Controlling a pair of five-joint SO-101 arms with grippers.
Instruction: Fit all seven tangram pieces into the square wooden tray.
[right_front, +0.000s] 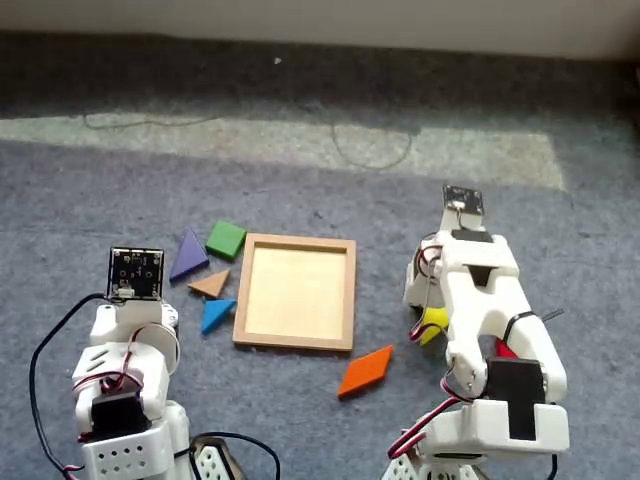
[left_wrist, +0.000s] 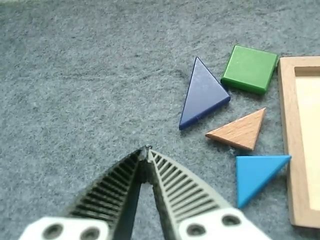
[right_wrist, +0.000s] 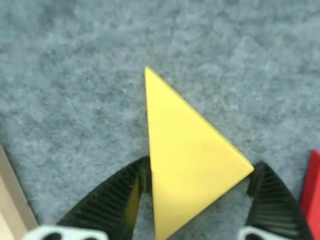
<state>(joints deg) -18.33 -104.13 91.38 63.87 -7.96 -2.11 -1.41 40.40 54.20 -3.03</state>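
Lying on grey carpet (right_front: 90, 200), wooden tray (right_front: 296, 241), sunlit strip (right_front: 250, 142) beyond, pale wall (right_front: 400, 14)

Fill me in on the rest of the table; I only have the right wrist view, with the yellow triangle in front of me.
Observer: The tray is empty; no piece lies in it yet.
Operator: List what's on its far side from me.
Observer: Four pieces lie on the carpet there: a purple triangle, a green square, a tan triangle and a blue triangle.
Operator: Report the other arm.
Observer: The left gripper is shut and holds nothing, over bare carpet beside those four pieces.
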